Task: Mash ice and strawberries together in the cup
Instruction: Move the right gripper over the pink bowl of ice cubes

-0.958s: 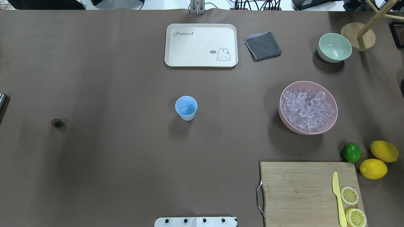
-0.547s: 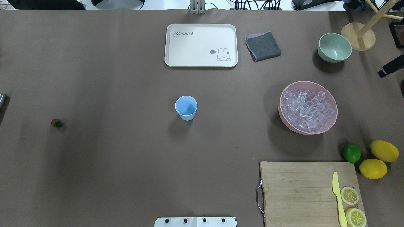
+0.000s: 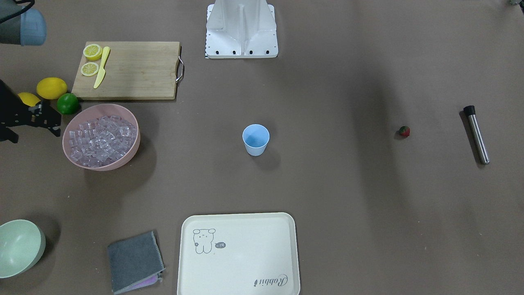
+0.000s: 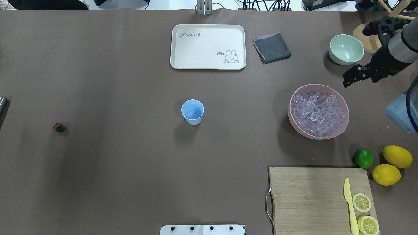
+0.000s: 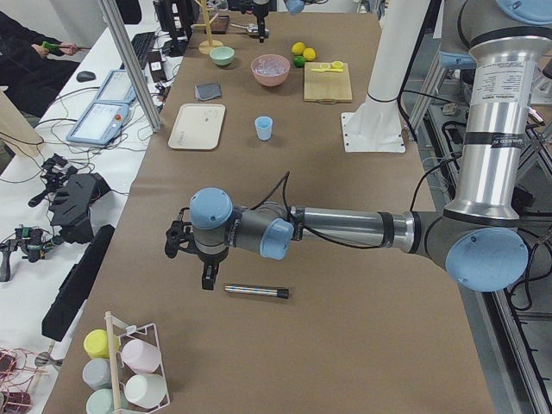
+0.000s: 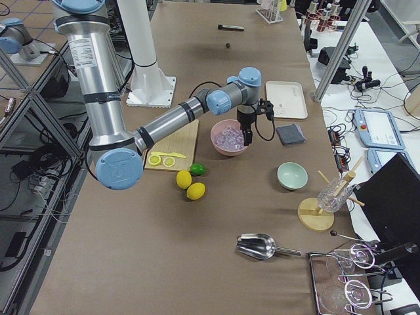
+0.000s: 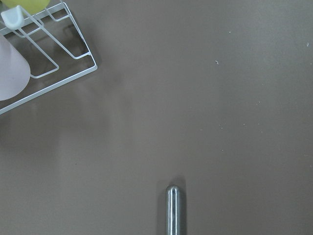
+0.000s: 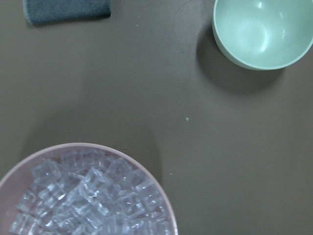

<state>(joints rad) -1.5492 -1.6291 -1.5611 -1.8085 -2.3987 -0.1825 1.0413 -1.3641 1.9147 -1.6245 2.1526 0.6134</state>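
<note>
Newly swung in, the right fingers (image 4: 346, 80) hung near the ice (image 4: 318, 112). Both they and the left fingers (image 5: 207, 278) were open.

The small light-blue cup (image 4: 192, 112) stands upright and empty near the middle of the surface (image 4: 130, 169), mouth open upward. The clear, glossy ice cubes (image 4: 318, 113) lie heaped in a wide pink bowl (image 4: 294, 125) well off to its right. The tiny red, green-capped strawberry (image 4: 58, 127) lies alone far to its left.
</note>
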